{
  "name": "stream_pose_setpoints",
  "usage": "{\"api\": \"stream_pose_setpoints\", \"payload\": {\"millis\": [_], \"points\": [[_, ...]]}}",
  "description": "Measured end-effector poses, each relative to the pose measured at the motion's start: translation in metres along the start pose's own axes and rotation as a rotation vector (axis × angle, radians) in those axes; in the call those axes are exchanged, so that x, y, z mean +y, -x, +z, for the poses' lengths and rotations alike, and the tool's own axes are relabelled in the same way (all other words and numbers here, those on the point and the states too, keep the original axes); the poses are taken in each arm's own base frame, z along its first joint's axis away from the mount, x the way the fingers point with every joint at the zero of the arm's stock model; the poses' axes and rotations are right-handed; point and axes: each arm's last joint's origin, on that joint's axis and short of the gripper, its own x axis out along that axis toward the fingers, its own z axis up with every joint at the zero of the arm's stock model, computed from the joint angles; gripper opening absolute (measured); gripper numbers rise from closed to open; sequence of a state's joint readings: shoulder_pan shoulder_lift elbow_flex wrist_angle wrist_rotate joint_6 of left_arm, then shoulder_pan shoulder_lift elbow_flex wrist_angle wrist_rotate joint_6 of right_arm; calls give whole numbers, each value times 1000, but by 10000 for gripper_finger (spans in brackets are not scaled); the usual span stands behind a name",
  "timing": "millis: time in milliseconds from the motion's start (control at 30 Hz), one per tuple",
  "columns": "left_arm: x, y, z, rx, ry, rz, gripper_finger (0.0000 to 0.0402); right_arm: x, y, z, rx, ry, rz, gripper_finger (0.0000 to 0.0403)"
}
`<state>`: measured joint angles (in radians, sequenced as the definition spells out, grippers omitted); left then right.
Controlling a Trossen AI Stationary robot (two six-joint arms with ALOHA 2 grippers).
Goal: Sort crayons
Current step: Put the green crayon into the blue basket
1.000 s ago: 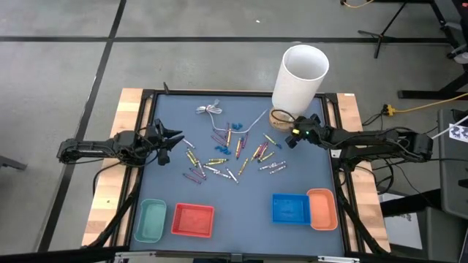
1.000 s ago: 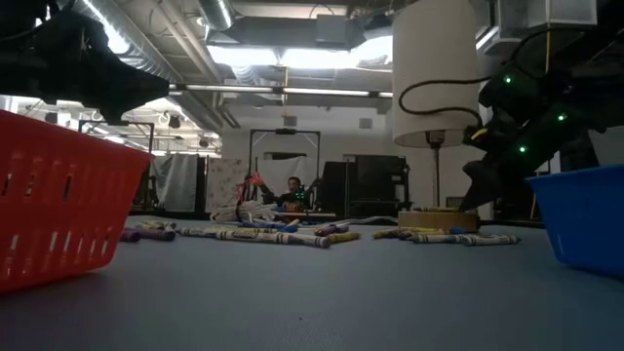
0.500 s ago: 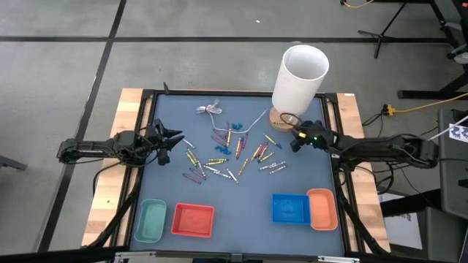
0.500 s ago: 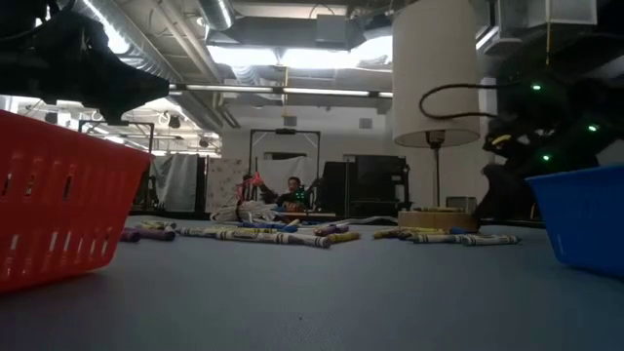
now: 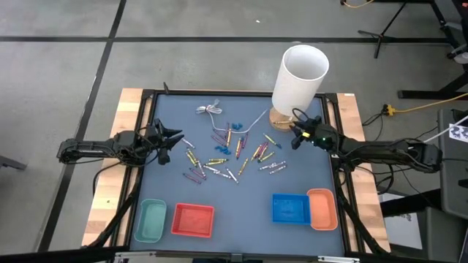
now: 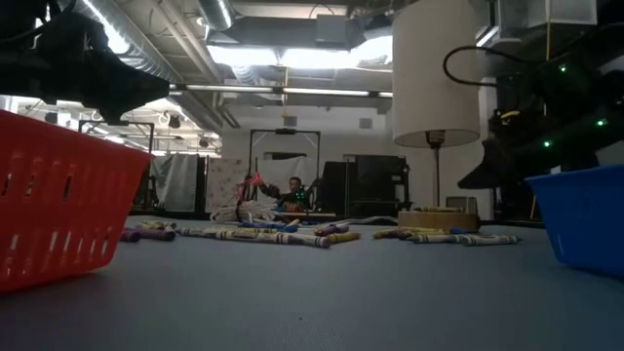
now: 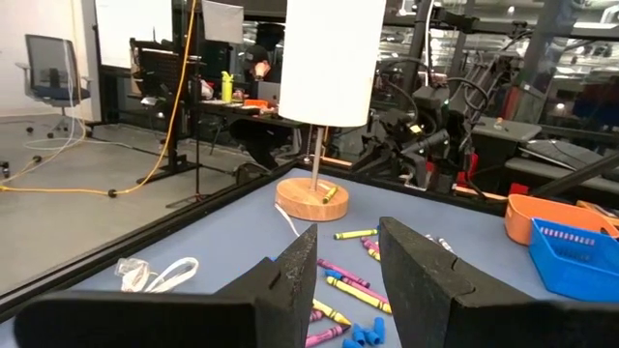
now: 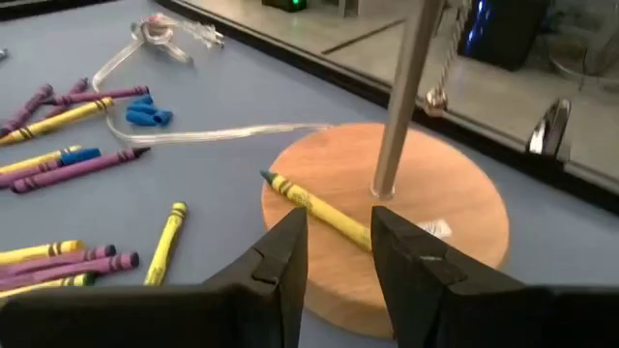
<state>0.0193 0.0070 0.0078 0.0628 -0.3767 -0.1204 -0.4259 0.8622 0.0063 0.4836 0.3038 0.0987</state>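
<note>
The crayons lie scattered over the middle of the blue-grey mat, in yellow, purple, red and other colours. One yellow crayon rests on the round wooden base of a lamp. My right gripper hovers open just short of that base, slanting slightly down, with the yellow crayon straight ahead of its fingertips. My left gripper waits open above the mat's left side, pointing level at the crayons.
The lamp's tall white shade stands over the far right of the mat. A thin white cable and small blue bits lie among the crayons. Green, red, blue and orange bins line the near edge.
My right gripper has tipped up from a steeper downward slant toward level and shifted a little toward the lamp's base, while it has risen a little. Its fingers have stayed open. The crayons have not moved.
</note>
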Motion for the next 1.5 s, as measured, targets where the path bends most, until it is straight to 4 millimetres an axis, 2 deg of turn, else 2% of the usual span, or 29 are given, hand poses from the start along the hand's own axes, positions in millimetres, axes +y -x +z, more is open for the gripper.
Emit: {"api": "stream_pose_setpoints", "payload": {"millis": [267, 967, 1267, 1500], "points": [[0, 0, 0, -1, 0, 3, 99, -1, 0, 0, 1, 82, -53, 117], [0, 0, 0, -2, 0, 7, 99, 0, -2, -1, 9, 261, 0, 117], [1, 0, 0, -5, 0, 26, 99, 5, -19, 6, 87, 343, -22, 117], [1, 0, 0, -5, 0, 26, 99, -2, -32, 2, 179, 322, -60, 117]]}}
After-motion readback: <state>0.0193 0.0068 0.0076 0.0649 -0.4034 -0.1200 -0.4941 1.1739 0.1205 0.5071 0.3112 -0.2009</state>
